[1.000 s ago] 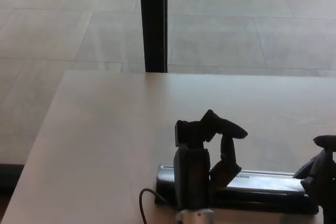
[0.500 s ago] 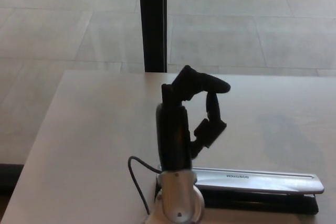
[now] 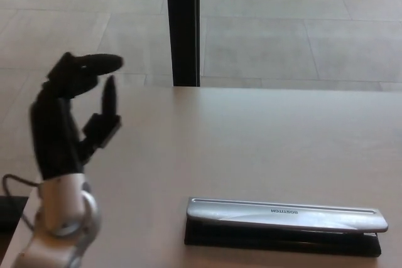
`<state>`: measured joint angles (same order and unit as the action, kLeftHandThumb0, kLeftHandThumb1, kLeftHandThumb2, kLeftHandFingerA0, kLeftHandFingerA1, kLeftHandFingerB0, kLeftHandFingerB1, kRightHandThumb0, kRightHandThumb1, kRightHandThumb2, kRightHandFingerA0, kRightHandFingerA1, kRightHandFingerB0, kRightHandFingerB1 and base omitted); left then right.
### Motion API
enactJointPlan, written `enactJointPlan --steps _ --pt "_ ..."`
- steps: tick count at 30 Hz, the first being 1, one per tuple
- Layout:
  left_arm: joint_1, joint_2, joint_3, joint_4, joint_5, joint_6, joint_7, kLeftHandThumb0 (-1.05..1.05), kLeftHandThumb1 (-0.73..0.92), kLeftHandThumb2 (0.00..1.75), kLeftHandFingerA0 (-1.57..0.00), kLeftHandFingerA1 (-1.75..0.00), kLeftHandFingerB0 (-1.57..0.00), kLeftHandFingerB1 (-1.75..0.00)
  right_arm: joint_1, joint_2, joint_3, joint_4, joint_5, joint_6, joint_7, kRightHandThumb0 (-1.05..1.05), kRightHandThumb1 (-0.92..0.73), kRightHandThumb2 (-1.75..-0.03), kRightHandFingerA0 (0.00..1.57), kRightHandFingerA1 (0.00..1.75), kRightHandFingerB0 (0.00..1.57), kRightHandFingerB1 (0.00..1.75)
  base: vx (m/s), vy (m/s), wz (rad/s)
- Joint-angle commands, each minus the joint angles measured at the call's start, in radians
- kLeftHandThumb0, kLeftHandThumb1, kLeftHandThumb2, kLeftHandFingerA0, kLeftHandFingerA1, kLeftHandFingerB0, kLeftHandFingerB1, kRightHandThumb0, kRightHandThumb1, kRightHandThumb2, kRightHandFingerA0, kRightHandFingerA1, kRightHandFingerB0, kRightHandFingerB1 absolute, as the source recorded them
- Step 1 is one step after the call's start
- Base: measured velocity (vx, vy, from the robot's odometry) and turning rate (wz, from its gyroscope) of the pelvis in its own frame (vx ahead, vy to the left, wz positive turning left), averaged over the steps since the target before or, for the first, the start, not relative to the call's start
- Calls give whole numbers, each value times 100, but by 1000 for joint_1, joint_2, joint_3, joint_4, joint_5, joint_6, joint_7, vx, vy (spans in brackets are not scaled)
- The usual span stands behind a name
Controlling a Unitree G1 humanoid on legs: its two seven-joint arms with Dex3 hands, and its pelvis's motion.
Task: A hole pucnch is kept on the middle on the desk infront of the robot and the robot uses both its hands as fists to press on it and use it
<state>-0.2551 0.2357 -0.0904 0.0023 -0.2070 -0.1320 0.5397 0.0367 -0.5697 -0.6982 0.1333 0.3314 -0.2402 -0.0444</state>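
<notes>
A long silver hole punch (image 3: 286, 223) with a black base lies across the near part of the pale desk (image 3: 251, 136), right of centre. My left hand (image 3: 72, 117) is raised at the desk's left edge, well left of the punch and above the tabletop, holding nothing, with its black fingers (image 3: 94, 64) apart and curled loosely. Its silver wrist (image 3: 59, 218) shows at the lower left. My right hand is out of the picture.
A dark vertical post (image 3: 183, 26) stands behind the desk's far edge. Grey floor tiles (image 3: 301, 29) lie beyond. A thin cable (image 3: 12, 183) loops beside my left wrist near the desk's left edge.
My left hand has lifted off the punch and swung far left to the desk's edge. My right hand, at the punch's right end a second ago, has left the view.
</notes>
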Motion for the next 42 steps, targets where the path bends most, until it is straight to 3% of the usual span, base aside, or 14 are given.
enactJointPlan --steps 1,3,11,13,14,15,20,22,23,30,36,37,39,42 --pt "328 276 463 57 -362 366 -316 -35 71 66 -90 -161 -70 -85 141 -220 -410 473 189 207 -17 -46 -66 -74 96 159 80 83 0 0 0" --pt "388 211 555 158 -427 353 -280 -44 46 95 -129 -138 -84 -98 125 -159 -444 549 219 183 -119 -44 -60 -85 98 164 84 83 0 0 0" --pt "480 30 661 362 -339 195 -107 -41 62 80 -96 -166 -84 -80 -36 17 -558 637 357 181 -327 -51 -39 -98 135 142 91 95 0 0 0" --pt "489 9 666 545 -270 140 -65 -36 50 81 -92 -160 -78 -83 -47 91 -603 656 418 176 -286 -52 -42 -97 133 142 88 104 0 0 0" --pt "492 4 671 565 -269 126 -77 -11 54 82 -80 -175 -62 -92 -47 94 -608 662 420 177 -276 -33 -45 -96 120 175 74 118 0 0 0" --pt "494 1 679 590 -273 125 -90 -40 49 78 -88 -163 -67 -90 -49 101 -610 660 413 181 -286 -49 -40 -96 134 142 82 99 0 0 0" --pt "512 4 638 803 -223 113 -189 -37 55 73 -92 -160 -82 -80 -48 182 -590 679 383 176 -265 -42 -53 -77 97 160 76 109 0 0 0" --pt "525 24 604 869 -175 100 -198 -38 53 69 -89 -148 -79 -80 -41 206 -572 692 363 193 -265 -42 -53 -73 101 150 79 111 0 0 0" --pt "536 34 585 885 -160 117 -212 -39 58 67 -93 -104 -84 -73 -23 222 -544 681 334 210 -264 -41 -57 -70 93 125 79 106 0 0 0" --pt "568 81 491 910 -119 169 -356 -35 52 62 -91 -67 -63 -61 53 300 -430 674 239 262 -210 -39 -55 -70 87 85 79 96 0 0 0" --pt "557 101 465 917 -117 153 -412 -35 42 54 -111 -71 -85 -65 164 395 -239 461 137 371 -226 -38 -37 -90 74 89 70 81 0 0 0" --pt "560 103 460 919 -112 146 -419 -37 41 53 -115 -77 -88 -65 212 429 -204 337 135 421 -236 -36 -44 -70 88 133 71 79 0 0 0" --pt "572 111 440 922 -90 122 -442 -40 39 52 -117 -91 -88 -62 247 452 -167 234 136 480 -263 -30 -41 -72 119 157 72 76 0 0 0" --pt "575 119 420 925 -75 109 -454 -44 27 73 -115 -99 -86 -73 207 398 -159 387 133 420 -220 -31 -42 -67 84 99 70 70 0 0 0"
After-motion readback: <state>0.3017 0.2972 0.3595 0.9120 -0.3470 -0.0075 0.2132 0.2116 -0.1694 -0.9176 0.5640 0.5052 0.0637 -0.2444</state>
